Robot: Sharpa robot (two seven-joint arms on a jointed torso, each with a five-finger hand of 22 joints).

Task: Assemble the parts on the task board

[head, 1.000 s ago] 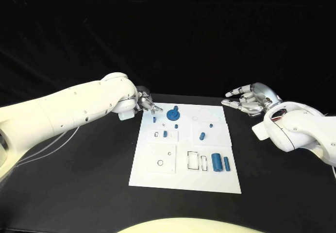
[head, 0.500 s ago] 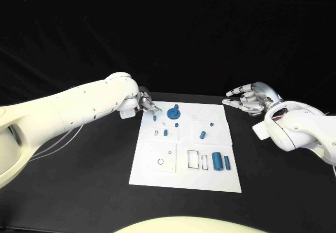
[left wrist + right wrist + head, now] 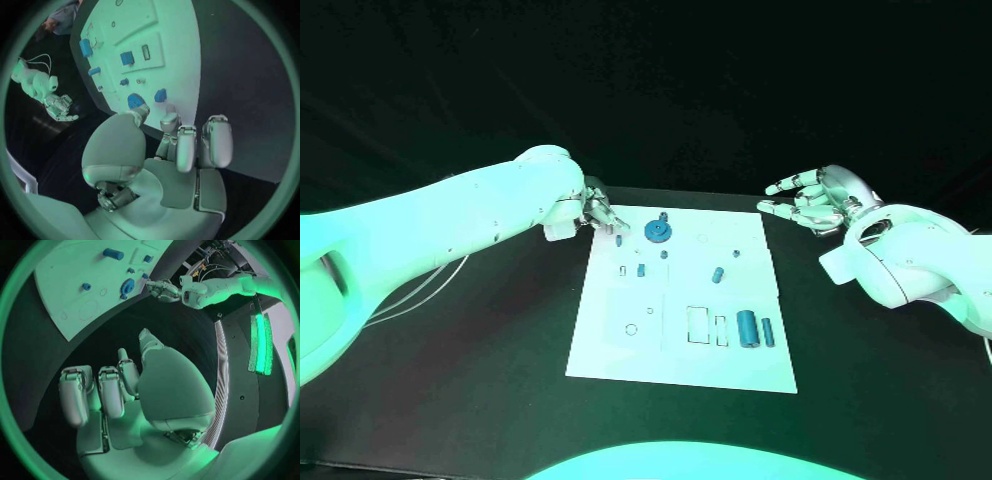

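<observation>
The task board point(image 3: 682, 300) lies flat in the middle of the black table point(image 3: 473, 370), its long axis running from the near edge toward the far edge. The parts sit beside its empty outlines: a round blue gear point(image 3: 656, 233) near the board's far left corner, a small peg point(image 3: 640, 269) standing in the left half, another peg point(image 3: 717, 274) tilted in the right half, and a blue cylinder point(image 3: 749, 326) lying near the board's right edge with its long axis pointing toward the far edge. A thinner blue piece point(image 3: 766, 330) lies just beside it, parallel.

The left hand point(image 3: 599, 214) hovers at the board's far left corner, fingers apart and holding nothing. The right hand point(image 3: 812, 205) hangs off the board's far right corner, well apart from it, fingers spread and empty. Behind the table the room is dark.
</observation>
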